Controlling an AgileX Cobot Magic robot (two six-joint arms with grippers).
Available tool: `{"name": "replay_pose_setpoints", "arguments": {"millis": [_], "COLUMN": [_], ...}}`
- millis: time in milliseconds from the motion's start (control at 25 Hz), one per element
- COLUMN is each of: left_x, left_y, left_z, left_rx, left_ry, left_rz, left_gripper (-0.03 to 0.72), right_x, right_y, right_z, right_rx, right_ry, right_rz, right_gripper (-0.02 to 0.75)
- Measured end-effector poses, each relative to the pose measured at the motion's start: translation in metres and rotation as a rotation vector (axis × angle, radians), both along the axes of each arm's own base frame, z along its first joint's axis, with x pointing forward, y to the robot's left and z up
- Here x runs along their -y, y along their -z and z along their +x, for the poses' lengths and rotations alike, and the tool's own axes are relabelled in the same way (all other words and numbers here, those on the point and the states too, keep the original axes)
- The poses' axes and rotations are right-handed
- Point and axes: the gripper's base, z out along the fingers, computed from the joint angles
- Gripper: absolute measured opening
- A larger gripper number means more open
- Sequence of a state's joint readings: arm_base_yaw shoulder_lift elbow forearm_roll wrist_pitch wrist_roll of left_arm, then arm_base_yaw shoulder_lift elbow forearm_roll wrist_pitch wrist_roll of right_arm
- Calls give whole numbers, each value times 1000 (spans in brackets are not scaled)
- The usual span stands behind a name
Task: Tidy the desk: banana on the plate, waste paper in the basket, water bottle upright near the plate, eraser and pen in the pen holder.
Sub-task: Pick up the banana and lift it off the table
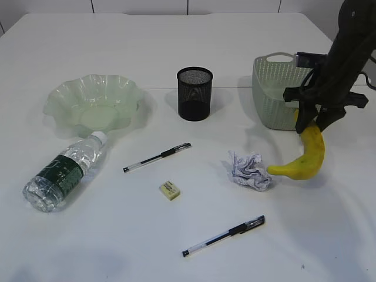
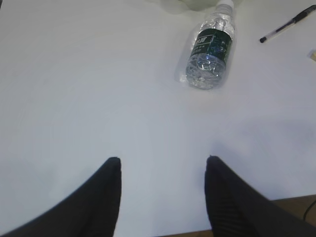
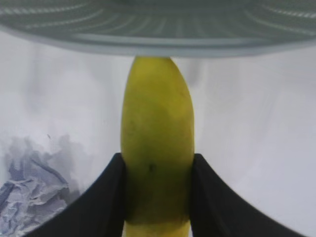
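My right gripper (image 1: 312, 124) (image 3: 157, 160) is shut on the upper end of the yellow banana (image 1: 308, 155) (image 3: 157, 113), just in front of the green basket (image 1: 276, 91) (image 3: 158, 24); the banana's lower tip is near the table. The crumpled waste paper (image 1: 251, 170) (image 3: 29, 197) lies left of it. The water bottle (image 1: 64, 173) (image 2: 210, 52) lies on its side below the green glass plate (image 1: 94, 106). Two pens (image 1: 157, 157) (image 1: 223, 236) and the eraser (image 1: 169, 190) lie on the table. The black mesh pen holder (image 1: 194, 93) stands at centre back. My left gripper (image 2: 163, 163) is open over bare table.
The white table's near edge (image 2: 237, 231) shows just under my left gripper. In the left wrist view one pen (image 2: 289, 25) and a bit of the eraser (image 2: 312, 54) lie at the right border.
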State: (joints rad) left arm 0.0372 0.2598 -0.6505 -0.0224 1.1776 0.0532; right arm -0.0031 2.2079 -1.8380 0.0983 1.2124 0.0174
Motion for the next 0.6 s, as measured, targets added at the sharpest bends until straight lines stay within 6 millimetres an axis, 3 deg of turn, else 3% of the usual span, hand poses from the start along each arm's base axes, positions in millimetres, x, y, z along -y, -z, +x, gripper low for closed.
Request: {"name": "replay_pose_setpoints", "arguments": {"millis": [600], "left_x": [0], "left_y": [0], "left_z": [0], "left_rx": [0], "left_ry": [0], "left_rz": [0], "left_gripper": [384], "right_x": [-9], "right_y": [-12], "right_z": [6], "right_rx": [40], "right_ry": [21], "right_rz": [102], "right_gripper": [244]}}
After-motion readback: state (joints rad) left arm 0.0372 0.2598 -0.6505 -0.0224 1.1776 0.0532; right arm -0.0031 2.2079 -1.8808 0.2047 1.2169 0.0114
